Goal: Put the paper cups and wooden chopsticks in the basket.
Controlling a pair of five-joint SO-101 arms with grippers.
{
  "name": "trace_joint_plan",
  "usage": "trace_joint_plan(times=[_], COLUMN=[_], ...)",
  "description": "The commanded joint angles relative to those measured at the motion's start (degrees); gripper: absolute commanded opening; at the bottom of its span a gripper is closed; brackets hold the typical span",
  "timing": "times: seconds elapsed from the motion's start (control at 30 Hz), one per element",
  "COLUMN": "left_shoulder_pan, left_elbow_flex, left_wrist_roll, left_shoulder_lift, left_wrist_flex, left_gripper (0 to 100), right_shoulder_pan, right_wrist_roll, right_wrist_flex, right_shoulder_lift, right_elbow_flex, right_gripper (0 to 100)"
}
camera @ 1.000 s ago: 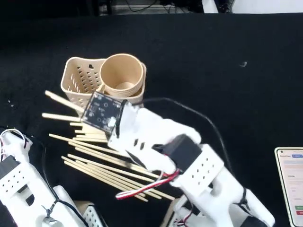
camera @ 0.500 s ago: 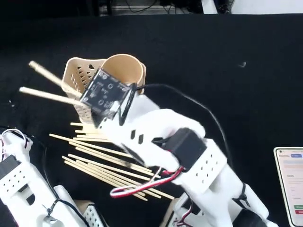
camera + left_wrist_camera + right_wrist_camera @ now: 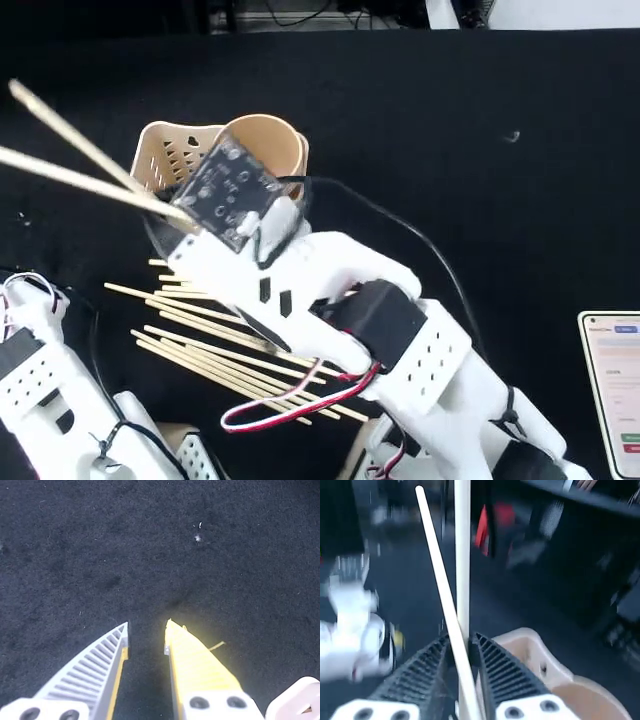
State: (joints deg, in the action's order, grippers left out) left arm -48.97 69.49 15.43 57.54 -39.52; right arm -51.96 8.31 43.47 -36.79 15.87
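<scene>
My right gripper [image 3: 180,215] hangs above the beige basket [image 3: 165,160], shut on two wooden chopsticks [image 3: 70,165] that point up and to the left. In the right wrist view the chopsticks [image 3: 462,570] rise from between the gripper's [image 3: 462,642] black fingers, with the basket rim [image 3: 535,647] just beyond. A stack of paper cups [image 3: 262,145] stands in the basket's right part. Several more chopsticks [image 3: 225,355] lie fanned on the black table in front of the basket. My left gripper [image 3: 146,632] stands open over bare black cloth; its arm [image 3: 40,400] rests at the near left.
A phone [image 3: 612,385] lies at the right edge of the table. The right arm's white body [image 3: 400,370] and its red and white cable [image 3: 290,405] lie over the loose chopsticks. Open black cloth stretches to the back and right.
My right gripper has lifted two chopsticks off the table and tilted them up and to the left, rising over the basket. The left arm has stayed still.
</scene>
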Motion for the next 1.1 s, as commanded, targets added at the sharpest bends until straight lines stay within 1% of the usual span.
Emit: trace_joint_plan(times=[0.0, 0.07, 0.17, 0.27, 0.43, 0.53, 0.9, 1.07], left_shoulder_pan=[0.7, 0.7, 0.7, 0.7, 1.0, 1.1, 1.1, 1.1], left_elbow_flex=[-3.6, -3.6, -3.6, -3.5, -3.3, -3.3, -3.2, -3.2], left_wrist_roll=[-0.4, -0.4, -0.4, -0.4, -0.4, -0.4, -0.4, -0.4], left_shoulder_lift=[0.9, 0.9, 0.9, 0.9, 0.9, 0.9, 0.9, 0.9], left_wrist_flex=[0.0, 0.0, -0.1, -0.2, -0.2, -0.2, -0.3, -0.4], left_gripper=[13, 13, 13, 13, 13, 13, 13, 13], right_shoulder_pan=[-0.7, -0.7, -0.7, -0.6, 2.5, 4.4, 5.8, 7.2], right_wrist_roll=[-2.1, -2.1, -1.9, -1.7, -2.0, -2.0, -2.0, -2.0], right_wrist_flex=[-15.1, -21.1, -26.8, -30.9, -35.7, -37.7, -38.8, -43.2], right_shoulder_lift=[1.4, 2.9, 6.3, 9.5, 13.2, 15.0, 16.4, 20.1], right_elbow_flex=[3.1, 5.0, 5.4, 4.7, 4.4, 4.4, 4.8, 4.7], right_gripper=[1.1, 1.1, 1.1, 1.1, 1.1, 1.1, 1.1, 1.1])
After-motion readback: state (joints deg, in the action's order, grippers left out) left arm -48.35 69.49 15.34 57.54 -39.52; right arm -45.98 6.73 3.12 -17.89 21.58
